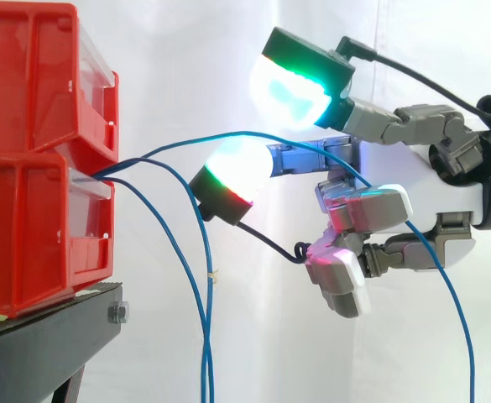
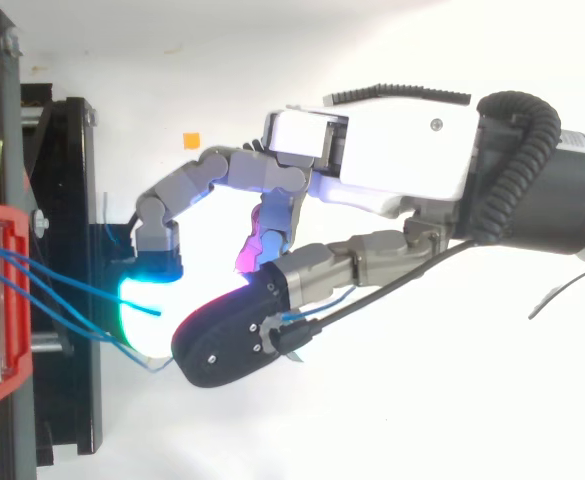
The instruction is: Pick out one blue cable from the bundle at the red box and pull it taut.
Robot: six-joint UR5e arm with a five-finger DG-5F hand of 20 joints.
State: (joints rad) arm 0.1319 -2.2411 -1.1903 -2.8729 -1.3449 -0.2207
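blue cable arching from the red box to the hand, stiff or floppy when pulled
Probably floppy: the blue cable arcs from the red box over to the hand, then hangs down past it. Likely light, being so thin beside the hand. It looks smooth-jacketed, so it may slip through a loose hold.

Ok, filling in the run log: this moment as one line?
hand: near red box, grasp unclear | blue cable: arcs from box through hand, slack, not taut | other blue cables: hanging down
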